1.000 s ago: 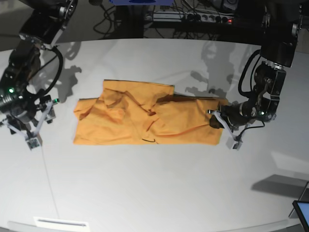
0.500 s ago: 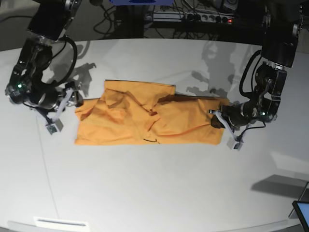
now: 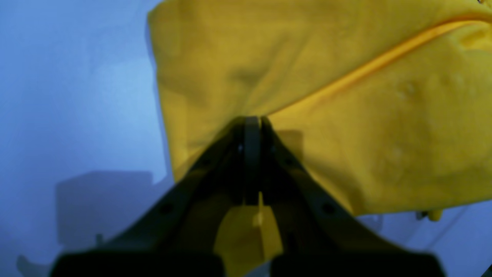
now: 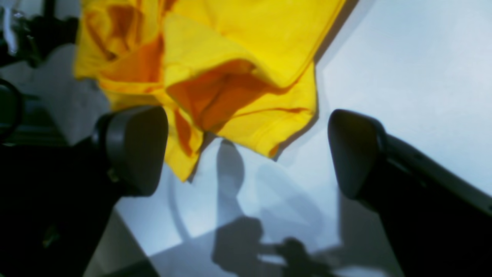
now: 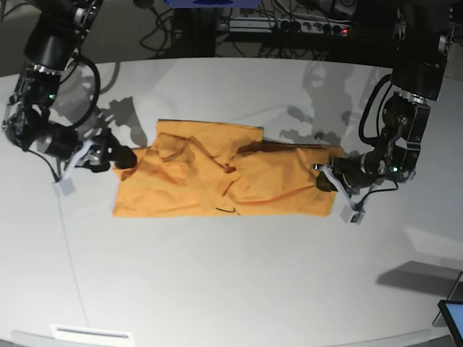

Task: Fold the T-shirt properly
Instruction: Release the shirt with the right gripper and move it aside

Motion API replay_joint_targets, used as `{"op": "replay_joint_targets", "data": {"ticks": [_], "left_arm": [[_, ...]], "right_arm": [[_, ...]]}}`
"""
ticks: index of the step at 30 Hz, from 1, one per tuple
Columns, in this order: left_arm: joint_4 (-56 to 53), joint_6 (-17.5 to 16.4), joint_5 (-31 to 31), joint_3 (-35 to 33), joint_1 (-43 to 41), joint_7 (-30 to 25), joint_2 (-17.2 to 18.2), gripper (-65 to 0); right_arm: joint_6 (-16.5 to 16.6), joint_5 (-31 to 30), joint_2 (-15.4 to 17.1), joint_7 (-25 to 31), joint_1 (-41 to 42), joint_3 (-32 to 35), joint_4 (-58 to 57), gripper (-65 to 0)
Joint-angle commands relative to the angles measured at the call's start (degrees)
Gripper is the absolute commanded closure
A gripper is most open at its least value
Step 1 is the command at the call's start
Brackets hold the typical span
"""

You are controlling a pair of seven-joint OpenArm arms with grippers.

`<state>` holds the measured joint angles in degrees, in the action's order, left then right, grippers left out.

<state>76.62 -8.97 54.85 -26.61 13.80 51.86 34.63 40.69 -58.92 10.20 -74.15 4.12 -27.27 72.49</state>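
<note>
The orange-yellow T-shirt [image 5: 217, 173] lies partly folded and rumpled across the middle of the white table [image 5: 231, 289], with a small dark looped mark [image 5: 228, 211] near its front edge. My left gripper [image 5: 327, 181] is at the shirt's right end. In the left wrist view it [image 3: 251, 123] is shut on a fold of the T-shirt [image 3: 346, 115]. My right gripper [image 5: 119, 157] is at the shirt's left end. In the right wrist view it [image 4: 244, 154] is open wide, and the T-shirt's [image 4: 238, 50] hemmed corner lies just beyond the pads [image 4: 134, 150].
A power strip and tangled cables [image 5: 289, 27] run behind the table's back edge. A tablet's corner [image 5: 452, 318] shows at the lower right. A white label [image 5: 90, 334] sits at the front edge. Both arms cast shadows on the table.
My right arm swung from the table's left side up to the shirt's left corner, and its jaws spread wider. The left gripper kept its hold and the shirt barely shifted.
</note>
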Motion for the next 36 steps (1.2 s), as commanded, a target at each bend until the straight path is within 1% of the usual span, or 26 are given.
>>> {"op": "replay_joint_targets", "data": {"ticks": [1, 4, 9, 16, 19, 21, 24, 29, 36], "left_arm": [[0.1, 1.0, -1.9, 0.2, 0.3, 2.0, 0.9, 0.0], [0.1, 1.0, -1.9, 0.2, 0.3, 2.0, 0.8, 0.0], [0.1, 1.0, -1.9, 0.2, 0.2, 2.0, 0.8, 0.0], [0.1, 1.0, -1.9, 0.2, 0.2, 2.0, 0.8, 0.0], [0.1, 1.0, -1.9, 0.3, 0.3, 2.0, 0.7, 0.0], [0.4, 1.0, -1.9, 0.3, 0.3, 2.0, 0.7, 0.0], [2.3, 1.0, -1.9, 0.3, 0.1, 2.0, 0.7, 0.0], [4.0, 1.0, -1.9, 0.2, 0.1, 2.0, 0.8, 0.0], [4.0, 1.0, -1.9, 0.0, 0.1, 2.0, 0.7, 0.0]], "right_arm": [[-0.7, 0.9, 0.4, -2.3, 0.0, 0.1, -1.0, -62.4], [-0.7, -1.6, 0.6, -2.3, 0.0, 0.5, -3.5, -62.4], [-0.7, -1.7, 0.4, -2.3, 0.0, 0.7, -4.0, -62.4], [-0.7, -1.8, 0.1, -2.3, 0.6, 4.9, -4.0, -62.4], [-0.7, -1.8, -1.3, -2.3, 0.7, 5.7, -4.0, -62.4], [-0.7, -1.8, -1.4, -2.3, 0.8, 5.9, -4.0, -62.4], [-0.7, -1.8, -2.3, -2.3, 1.4, 5.9, -4.0, -62.4], [-0.7, -1.7, -3.1, -2.3, 2.1, 5.9, -4.0, -62.4], [-0.7, -1.6, -3.3, -2.2, 3.2, 6.0, -4.1, -62.1]]}}
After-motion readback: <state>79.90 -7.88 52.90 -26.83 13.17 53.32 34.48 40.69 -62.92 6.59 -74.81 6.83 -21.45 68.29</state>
